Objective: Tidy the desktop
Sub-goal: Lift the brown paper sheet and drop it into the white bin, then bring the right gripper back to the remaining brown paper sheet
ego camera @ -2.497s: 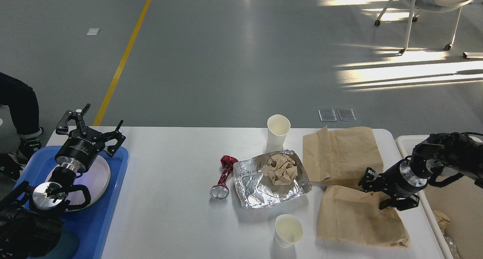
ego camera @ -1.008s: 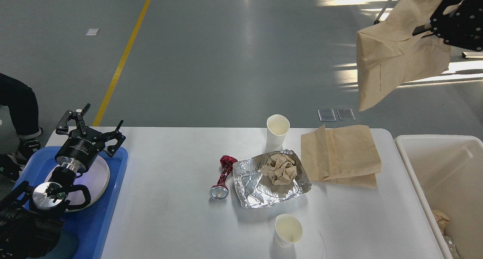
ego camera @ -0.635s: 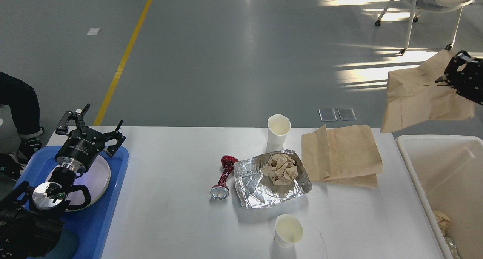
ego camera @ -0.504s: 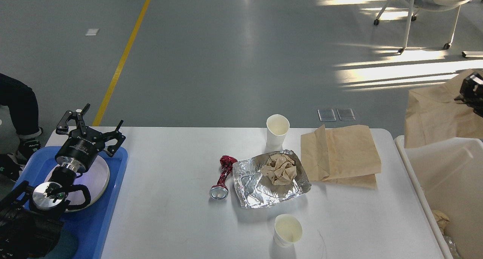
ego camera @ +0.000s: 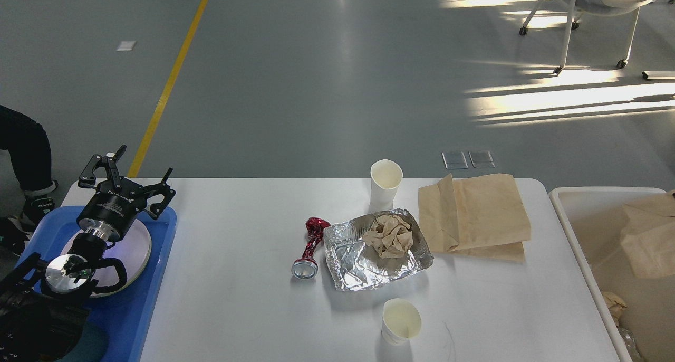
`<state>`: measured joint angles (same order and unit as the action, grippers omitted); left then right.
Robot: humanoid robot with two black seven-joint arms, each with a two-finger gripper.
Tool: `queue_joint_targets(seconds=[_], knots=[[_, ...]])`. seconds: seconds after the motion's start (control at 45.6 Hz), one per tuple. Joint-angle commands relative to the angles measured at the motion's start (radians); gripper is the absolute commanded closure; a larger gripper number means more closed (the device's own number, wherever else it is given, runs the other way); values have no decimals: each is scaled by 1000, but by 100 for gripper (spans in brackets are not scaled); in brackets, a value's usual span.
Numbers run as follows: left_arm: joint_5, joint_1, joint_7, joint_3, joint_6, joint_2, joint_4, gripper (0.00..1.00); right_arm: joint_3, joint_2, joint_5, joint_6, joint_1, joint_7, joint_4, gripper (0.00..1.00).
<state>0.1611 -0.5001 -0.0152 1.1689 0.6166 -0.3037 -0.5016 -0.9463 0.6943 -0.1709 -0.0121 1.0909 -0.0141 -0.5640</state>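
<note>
Grey glossy floor (ego camera: 327, 87), yellow line (ego camera: 171, 79) running diagonally at left. Sunlight streaks (ego camera: 569, 101) at right. White wheeled chair (ego camera: 590, 19) top right. Two small floor plates (ego camera: 468, 159).

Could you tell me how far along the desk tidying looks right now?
Done: one paper bag lies in the bin. In hand: nothing; the left gripper is open over the blue tray, and the right is out of view. Left on the desktop: two cups, foil tray, red flashlight, folded bags.
</note>
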Motion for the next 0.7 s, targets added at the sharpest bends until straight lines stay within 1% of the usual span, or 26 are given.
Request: queue_joint_targets(seconds=[0.0, 0.11, 0.197, 0.329, 0.526, 0.591, 0.679], knots=[[0, 0, 0, 0, 0, 0, 0, 4, 4, -15, -1, 0, -29, 0, 0, 0], [0, 0, 0, 0, 0, 0, 0, 4, 1, -38, -1, 1, -29, 0, -4, 0], [0, 0, 0, 0, 0, 0, 0, 4, -19, -96, -1, 3, -5, 0, -2, 0], [0, 0, 0, 0, 0, 0, 0, 4, -45, -151, 14, 6, 102, 0, -4, 0], [0, 0, 0, 0, 0, 0, 0, 4, -288, -367, 4, 24, 329, 2, -20, 0], [0, 0, 0, 0, 0, 0, 0, 4, -324, -418, 4, 29, 394, 2, -62, 0], [0, 0, 0, 0, 0, 0, 0, 4, -347, -484, 2, 92, 495, 2, -161, 0]])
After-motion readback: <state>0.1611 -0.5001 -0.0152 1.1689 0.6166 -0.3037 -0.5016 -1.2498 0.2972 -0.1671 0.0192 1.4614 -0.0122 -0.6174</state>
